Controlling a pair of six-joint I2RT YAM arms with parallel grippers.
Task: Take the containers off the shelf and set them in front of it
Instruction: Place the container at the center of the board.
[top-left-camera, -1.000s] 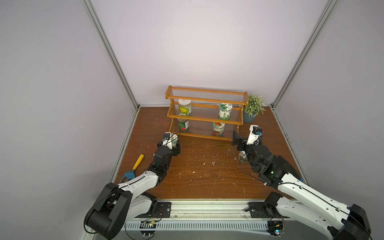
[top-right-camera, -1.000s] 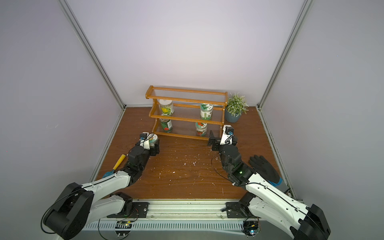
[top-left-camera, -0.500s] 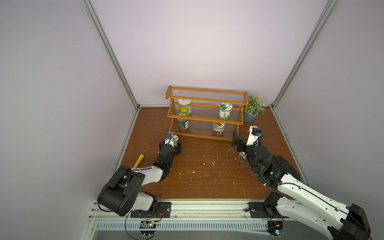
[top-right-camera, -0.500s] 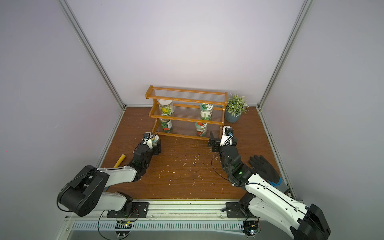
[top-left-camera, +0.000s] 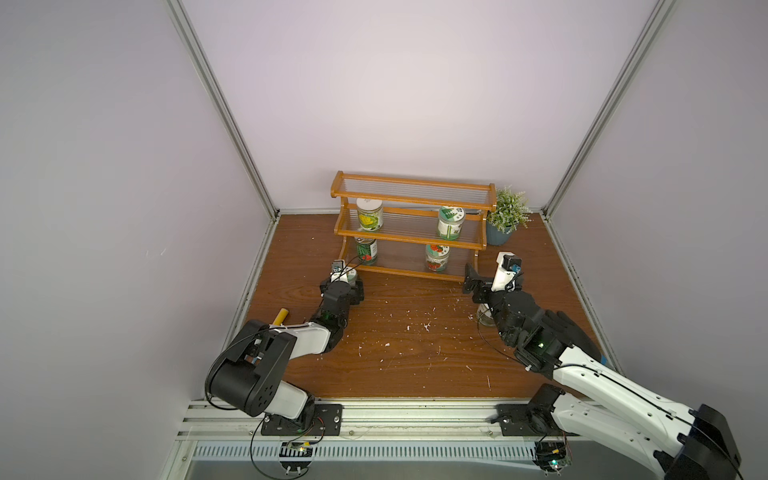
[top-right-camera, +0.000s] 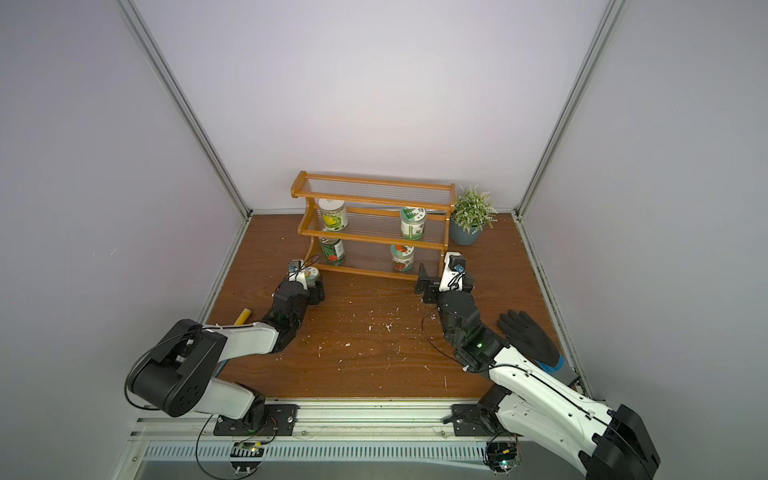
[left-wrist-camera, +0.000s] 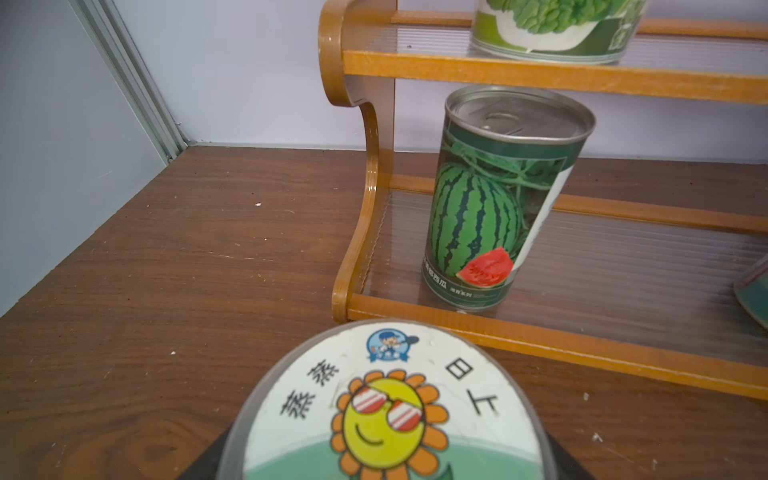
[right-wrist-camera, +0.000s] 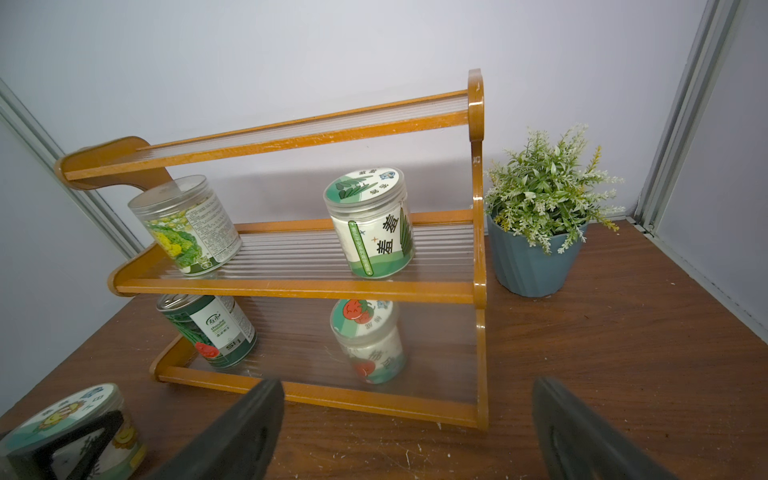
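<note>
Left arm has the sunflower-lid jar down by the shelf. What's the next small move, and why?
Probably open the fingers of the left gripper and release. The sunflower-lid jar sits upright between them, seemingly on the table just ahead of the shelf, so its placement looks finished. Whether its base touches the wood is not clear.

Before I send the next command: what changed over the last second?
The left arm's elbow swung up and forward toward the shelf; the left gripper barely shifted and stays shut on the sunflower jar. Nothing was taken or released. The right gripper stays open before the shelf, and four containers remain on it.
</note>
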